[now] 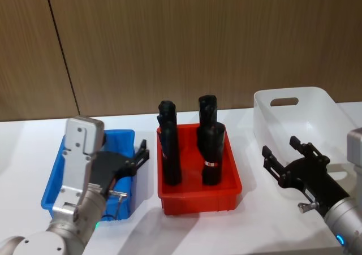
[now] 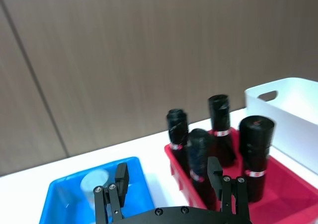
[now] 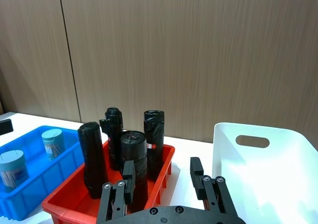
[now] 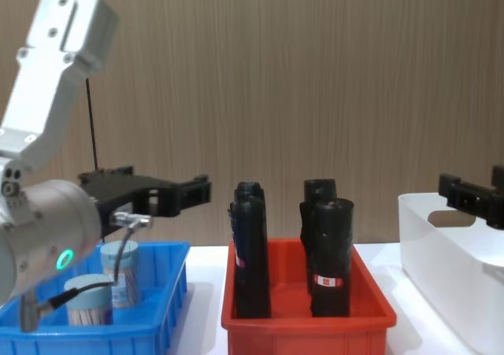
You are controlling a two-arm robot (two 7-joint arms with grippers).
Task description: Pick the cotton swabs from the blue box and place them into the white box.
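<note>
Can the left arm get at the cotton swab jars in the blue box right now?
Probably yes: the left gripper hangs open above the blue box, and the two cotton swab jars stand upright inside with nothing covering them.

Tall black rolls [image 4: 331,237]: red-and-white bands are showing, their print too small to read.
Small clear cotton swab jars [image 3: 12,170]: blue labels are showing, wording illegible.
Readable text: none is appearing.

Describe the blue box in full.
The blue box is a shallow, bright blue plastic bin with sloping sides. It sits flat on the white table at the robot's left, beside the red bin without touching it. Two swab jars stand upright inside. The open left tool hovers above its right side, not touching it.
</note>
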